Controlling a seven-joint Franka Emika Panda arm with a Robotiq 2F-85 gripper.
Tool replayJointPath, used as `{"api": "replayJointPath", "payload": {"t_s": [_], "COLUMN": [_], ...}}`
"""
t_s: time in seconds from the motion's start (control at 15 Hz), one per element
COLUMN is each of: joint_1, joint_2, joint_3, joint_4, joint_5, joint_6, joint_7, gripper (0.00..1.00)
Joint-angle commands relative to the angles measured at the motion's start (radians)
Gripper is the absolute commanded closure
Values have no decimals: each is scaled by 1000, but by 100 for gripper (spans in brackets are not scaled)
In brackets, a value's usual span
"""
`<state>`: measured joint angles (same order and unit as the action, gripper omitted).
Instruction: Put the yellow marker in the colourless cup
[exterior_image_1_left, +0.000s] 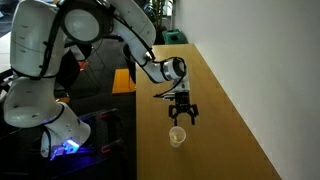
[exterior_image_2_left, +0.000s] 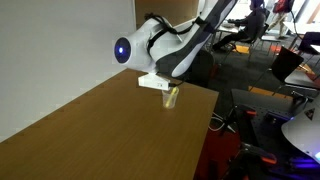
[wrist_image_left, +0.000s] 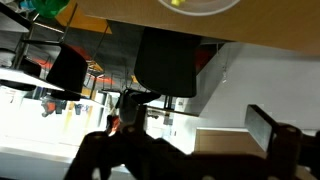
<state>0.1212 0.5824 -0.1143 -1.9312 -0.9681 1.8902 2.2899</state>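
Note:
The colourless cup (exterior_image_1_left: 178, 135) stands upright on the wooden table near its edge. In an exterior view it looks yellowish (exterior_image_2_left: 172, 96). In the wrist view only part of its round rim (wrist_image_left: 200, 6) shows at the top edge, with a small yellow bit inside that may be the yellow marker (wrist_image_left: 178, 3). The marker also shows inside the cup in the exterior views. My gripper (exterior_image_1_left: 181, 116) hangs just above the cup, apart from it. Its two fingers are spread wide in the wrist view (wrist_image_left: 185, 135) with nothing between them.
The long wooden table (exterior_image_1_left: 215, 95) runs along a white wall (exterior_image_2_left: 50, 50). Beyond the table's edge are the robot base (exterior_image_1_left: 40, 110), black chairs and office clutter (exterior_image_2_left: 270, 70).

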Motion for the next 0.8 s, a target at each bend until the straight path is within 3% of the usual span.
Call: {"api": "replayJointPath", "payload": {"t_s": [0.0,0.4,0.73], "joint_1": [-44,-104,-153], "joint_2": [-187,-347,-424], "joint_3": [32,44,37], "joint_4": [-168,-292,-355], "joint_5": [-93,-204,-213], "joint_6": [137,389,631], "joint_7": [-69,-260,-474], "gripper": [0,0,0]}}
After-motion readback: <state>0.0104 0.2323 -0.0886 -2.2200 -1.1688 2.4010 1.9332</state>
